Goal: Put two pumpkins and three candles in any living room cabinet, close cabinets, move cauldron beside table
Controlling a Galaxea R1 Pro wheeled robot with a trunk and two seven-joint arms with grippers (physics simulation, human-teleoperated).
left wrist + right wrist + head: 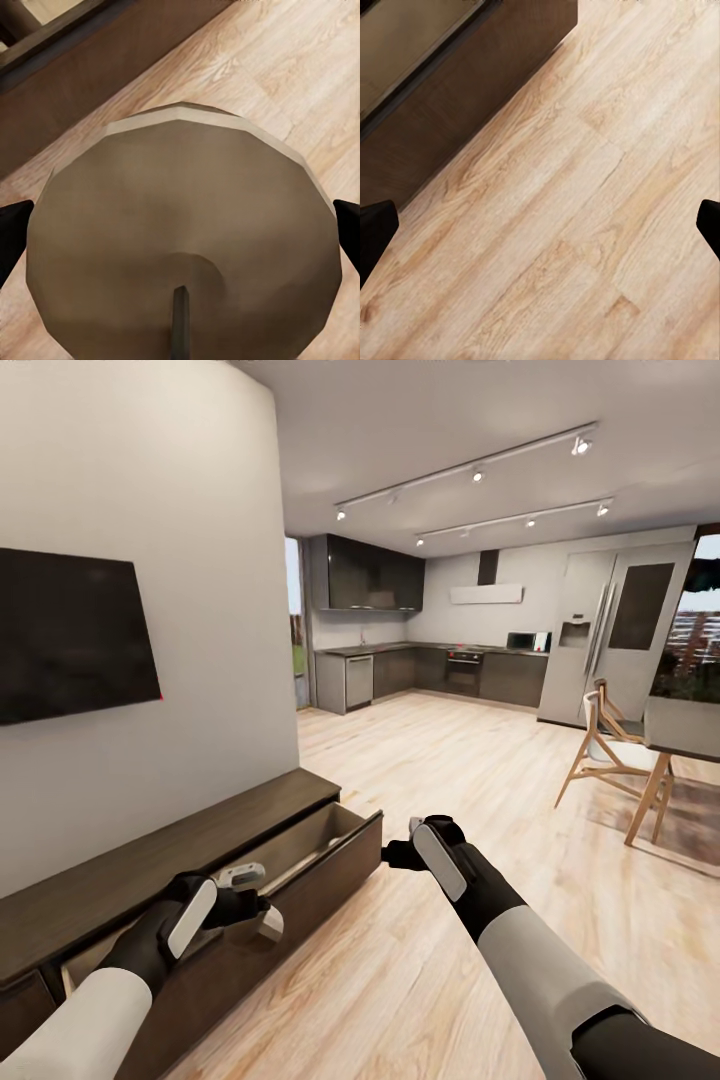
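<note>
A tan candle [187, 217] with a dark wick sits between the two black fingers of my left gripper [180, 232], which is shut on it. In the head view this left gripper [255, 910] hangs just in front of the long dark-brown cabinet [150, 850], by the front panel of its pulled-out drawer [335, 830], over the wood floor. The drawer's light inside shows a pale object near the far end. My right gripper [403, 842] is open and holds nothing. It hovers over bare floor just off the drawer's corner [540, 30]. The pumpkins, the cauldron and the table are out of view.
A dark TV [70, 630] hangs on the wall above the cabinet. Light wood floor [450, 780] runs toward a kitchen [430, 660] at the back. A wooden chair [610, 745] and a dining table [685, 730] stand at the right.
</note>
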